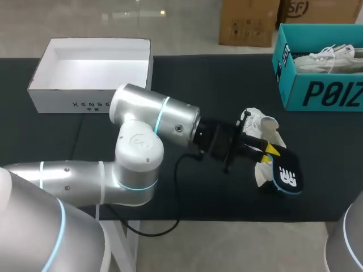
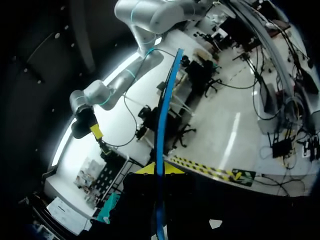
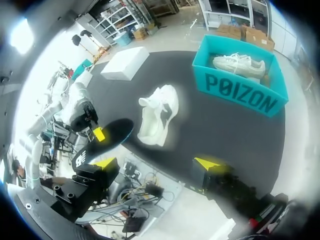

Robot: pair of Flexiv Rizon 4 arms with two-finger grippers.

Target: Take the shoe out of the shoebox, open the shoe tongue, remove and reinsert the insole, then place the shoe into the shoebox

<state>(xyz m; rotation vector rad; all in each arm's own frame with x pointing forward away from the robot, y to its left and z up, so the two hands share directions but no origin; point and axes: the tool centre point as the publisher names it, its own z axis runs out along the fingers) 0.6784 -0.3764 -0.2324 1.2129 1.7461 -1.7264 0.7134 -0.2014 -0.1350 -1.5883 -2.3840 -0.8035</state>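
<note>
A white shoe [image 1: 260, 126] lies on the black table [image 1: 198, 85], right of the middle; the right wrist view shows the shoe [image 3: 157, 115] too. My left gripper [image 1: 271, 152] hangs just in front of it, shut on a black insole [image 1: 285, 174] with a blue edge and a white mark. In the left wrist view the insole [image 2: 162, 125] stands edge-on between the yellow tips of the left gripper [image 2: 159, 170]. My right gripper [image 3: 156, 165] is open and holds nothing, well above the table's front edge. It is out of the head view.
A teal shoebox [image 1: 320, 93] stands at the back right with another white shoe [image 1: 329, 59] in it. A white open box [image 1: 91, 73] sits at the back left. My left arm stretches across the table's middle.
</note>
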